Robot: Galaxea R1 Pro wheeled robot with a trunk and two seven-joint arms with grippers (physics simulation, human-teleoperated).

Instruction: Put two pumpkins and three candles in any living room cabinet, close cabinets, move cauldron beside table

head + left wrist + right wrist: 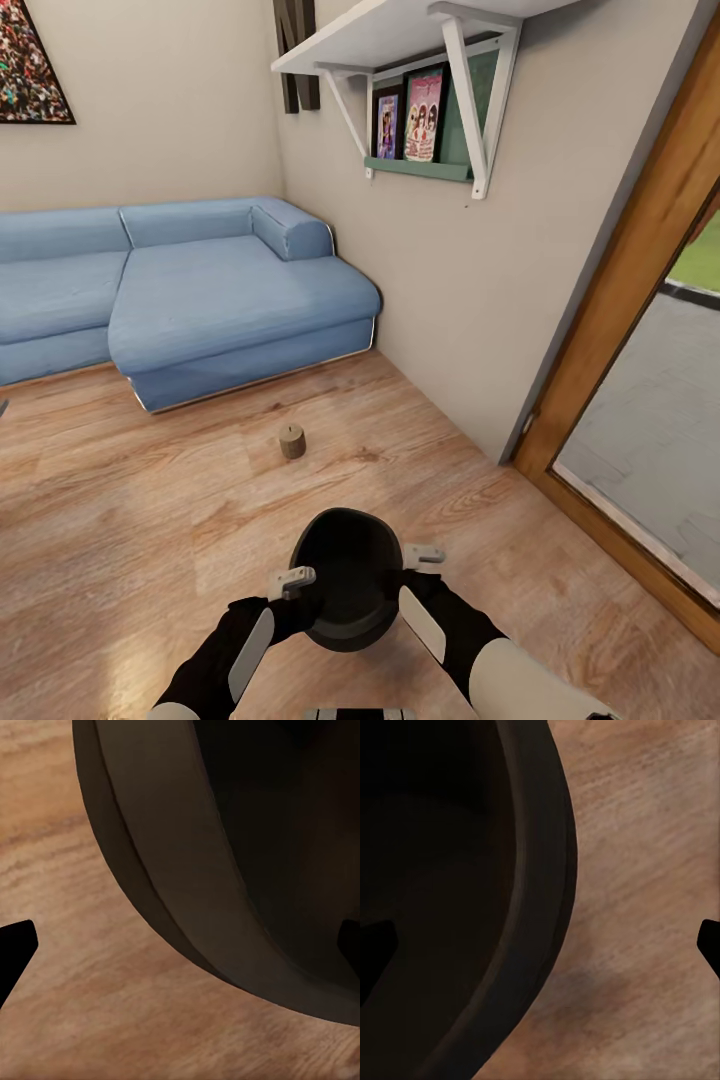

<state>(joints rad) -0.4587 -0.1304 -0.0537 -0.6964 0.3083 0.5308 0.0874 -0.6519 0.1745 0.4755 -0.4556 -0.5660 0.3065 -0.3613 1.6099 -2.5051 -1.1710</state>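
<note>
**Cauldron held between two grippers above a wooden floor**

Head view: the cauldron (347,578), a round black pot with a wide mouth, sits low in the centre of the picture, tilted so that its dark interior faces the camera. The left gripper (292,580) meets its rim on one side and the right gripper (422,553) meets it on the opposite side; pale fingers (298,577) project at rim height on either flank. Both black forearms converge on the pot from below. Ahead of the cauldron, well apart from it, one candle (292,441), a short olive-brown cylinder, stands upright on the floor (150,520). Beyond the candle lies a blue corner sofa (190,290). A white wall shelf (400,40) carries framed pictures (424,113), and a wood-framed glass door (640,400) occupies the right side.

Left wrist view: the cauldron's rim and wall (225,870) curve between two dark fingertips (15,949), one tip outside the pot over the floor (75,1020), the other against the dark interior. The fingers straddle the wall.

Right wrist view: the same arrangement appears, with the rim (540,870) between one fingertip (375,952) inside the bowl and one outside over the planks (645,870). Whether either pair of fingers actually presses on the wall cannot be told.
</note>
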